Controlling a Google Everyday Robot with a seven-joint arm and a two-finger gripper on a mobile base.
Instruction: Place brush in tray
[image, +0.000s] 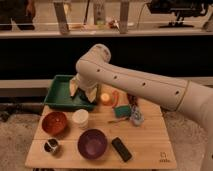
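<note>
The brush cannot be made out. The gripper (84, 91) hangs over the right end of the tray (57, 95), at the table's back left; it is open. A cup (80, 118) stands just in front, a purple bowl (92, 144) nearer.

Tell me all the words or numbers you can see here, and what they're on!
Small dark mark on the table, near its front right corner: too blurred to read.
No other words or numbers show on the tray, the bowls or the arm.
The gripper hangs over the tray's right end, with no label visible.
</note>
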